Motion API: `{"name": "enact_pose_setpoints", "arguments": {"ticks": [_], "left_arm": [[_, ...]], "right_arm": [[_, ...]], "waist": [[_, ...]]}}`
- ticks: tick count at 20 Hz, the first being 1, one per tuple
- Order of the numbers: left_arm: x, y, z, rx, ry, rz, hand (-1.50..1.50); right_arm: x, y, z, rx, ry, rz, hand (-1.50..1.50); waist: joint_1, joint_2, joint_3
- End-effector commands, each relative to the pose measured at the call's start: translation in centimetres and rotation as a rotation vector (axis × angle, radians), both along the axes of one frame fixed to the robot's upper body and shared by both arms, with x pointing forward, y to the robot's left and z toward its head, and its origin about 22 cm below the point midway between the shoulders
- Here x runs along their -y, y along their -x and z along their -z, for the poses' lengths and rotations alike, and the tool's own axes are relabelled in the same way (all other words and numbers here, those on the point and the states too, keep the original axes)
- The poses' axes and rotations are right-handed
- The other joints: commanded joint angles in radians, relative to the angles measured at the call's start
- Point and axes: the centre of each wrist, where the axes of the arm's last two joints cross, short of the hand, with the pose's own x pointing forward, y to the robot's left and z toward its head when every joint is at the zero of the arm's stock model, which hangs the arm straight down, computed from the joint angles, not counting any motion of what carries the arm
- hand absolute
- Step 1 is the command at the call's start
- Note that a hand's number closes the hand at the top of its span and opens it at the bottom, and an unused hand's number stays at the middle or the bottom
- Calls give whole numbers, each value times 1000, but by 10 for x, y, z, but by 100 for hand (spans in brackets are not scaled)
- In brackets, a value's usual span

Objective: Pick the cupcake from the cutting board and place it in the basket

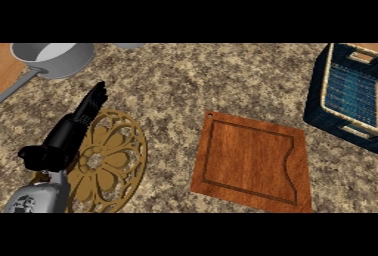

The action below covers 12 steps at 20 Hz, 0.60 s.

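granite counter, cutting board centre, basket at right edge

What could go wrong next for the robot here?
No cupcake shows on the cutting board, so a reach there might grab nothing. The open left hand hangs over the round golden trivet and could bump it if it swings across. The basket runs off the right edge, so aiming into it may be tricky.
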Motion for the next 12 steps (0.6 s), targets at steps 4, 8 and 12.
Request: {"name": "enact_pose_setpoints", "arguments": {"ticks": [4, 8, 12], "left_arm": [[7, -3, -10, -2, -2, 1, 0], [15, 4, 15, 6, 2, -3, 0], [2, -13, -5, -6, 1, 5, 0]], "right_arm": [[31, 4, 12, 178, -79, 90, 150], [35, -10, 20, 126, -29, 74, -150], [53, -8, 5, 127, -9, 49, -150]], "waist": [[1, -1, 1], [3, 1, 0], [1, 1, 0]]}}
